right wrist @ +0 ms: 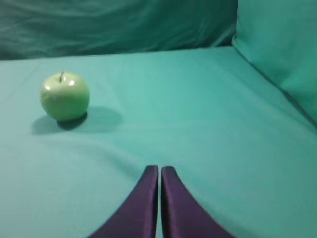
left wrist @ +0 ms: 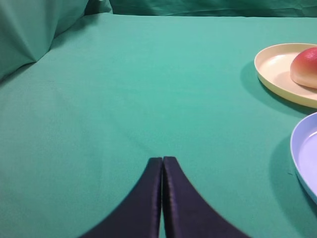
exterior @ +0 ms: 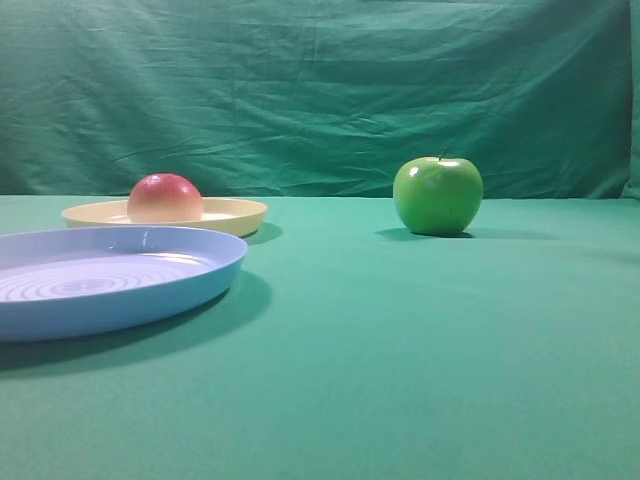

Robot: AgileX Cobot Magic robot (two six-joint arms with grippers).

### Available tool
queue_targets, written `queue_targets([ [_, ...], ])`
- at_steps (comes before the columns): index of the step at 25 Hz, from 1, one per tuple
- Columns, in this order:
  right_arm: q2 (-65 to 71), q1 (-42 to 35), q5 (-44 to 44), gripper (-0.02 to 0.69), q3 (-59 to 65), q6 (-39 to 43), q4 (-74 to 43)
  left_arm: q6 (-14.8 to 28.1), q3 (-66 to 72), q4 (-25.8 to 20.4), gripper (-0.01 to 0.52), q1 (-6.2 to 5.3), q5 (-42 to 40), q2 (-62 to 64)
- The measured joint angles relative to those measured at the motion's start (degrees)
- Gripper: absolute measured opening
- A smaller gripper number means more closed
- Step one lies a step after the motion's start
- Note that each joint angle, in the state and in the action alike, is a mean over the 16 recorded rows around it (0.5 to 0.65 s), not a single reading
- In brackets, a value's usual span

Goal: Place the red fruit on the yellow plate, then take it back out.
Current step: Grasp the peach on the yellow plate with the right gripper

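Red fruit sits on the yellow plate, resting on the plate's floor at about its middle as seen from the exterior high camera. Fruit upright, red on top fading to pale yellow-pink lower down. Nothing touches it.

Left pincer: fingers pressed together tip to tip, holding nothing. It hangs over bare green cloth of the tabletop. From this pincer, the yellow plate lies ahead and well off to the right, with the fruit partly cut off by the frame edge. The light-blue plate lies nearer, also to the right of the pincer, just beside the yellow plate; whether the two rims touch cannot be told from here. In the exterior high view the blue plate's ringed floor shows, and it stands in front of the yellow plate, overlapping its near rim in the picture.

Right pincer: fingers together, nothing between them, over bare cloth. From this pincer, the green apple stands ahead and to the left, well apart, upright with stem up, casting a shadow to its right. The apple is well apart from both plates.

Draped green cloth backdrop rises behind the tabletop.
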Motion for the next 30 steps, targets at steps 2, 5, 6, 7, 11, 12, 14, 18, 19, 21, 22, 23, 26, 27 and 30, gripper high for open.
queue_targets([
  [2,1.69,0.33,-0.34,0.000,-2.36,0.04,0.28,0.00,0.00,0.00,0.000,0.00,0.00,0.00],
  [5,5.14,1.01,0.63,0.000,-7.10,-0.08,0.58,0.00,0.00,0.00,0.000,0.00,0.00,0.00],
  [6,6.58,1.25,1.55,0.000,-9.01,-0.29,0.74,0.00,0.00,0.00,0.000,0.00,0.00,0.00],
  [7,8.16,1.49,2.84,0.000,-11.10,-0.60,0.97,0.00,0.00,0.00,0.000,0.00,0.00,0.00],
  [11,15.37,2.47,10.21,0.000,-20.71,-2.88,2.34,-0.01,0.00,0.00,0.000,0.00,0.00,0.00],
  [12,17.24,2.72,12.28,0.000,-23.20,-3.63,2.75,-0.02,0.00,0.00,0.000,0.00,0.00,0.00],
  [14,20.94,3.19,16.35,0.000,-27.95,-5.24,3.58,-0.03,0.00,0.00,0.000,0.00,0.00,0.00],
  [18,27.91,3.68,23.48,0.000,-36.00,-8.76,5.42,-0.06,0.00,0.00,0.000,0.00,0.00,0.00],
  [19,29.50,3.71,24.95,0.000,-37.66,-9.72,6.00,-0.07,0.00,0.00,0.000,0.00,0.00,0.00],
  [21,32.47,3.81,27.29,0.000,-40.44,-11.74,7.33,-0.08,0.00,0.00,0.000,0.00,0.00,0.00],
  [22,33.85,3.92,28.10,0.000,-41.59,-12.76,8.02,-0.09,0.00,0.00,0.000,0.00,0.00,0.00],
  [23,35.17,4.10,28.61,0.000,-42.57,-13.78,8.69,-0.10,0.00,0.00,0.000,0.00,0.00,0.00],
  [26,38.91,5.06,28.48,0.000,-44.52,-16.54,10.46,-0.11,0.00,0.00,0.000,0.00,0.00,0.00],
  [27,40.10,5.51,27.93,0.000,-44.90,-17.39,10.98,-0.11,0.00,0.00,0.000,0.00,0.00,0.00],
  [30,43.75,7.25,25.15,0.000,-45.55,-19.75,12.70,-0.11,0.00,0.00,0.000,0.00,0.00,0.00],
])
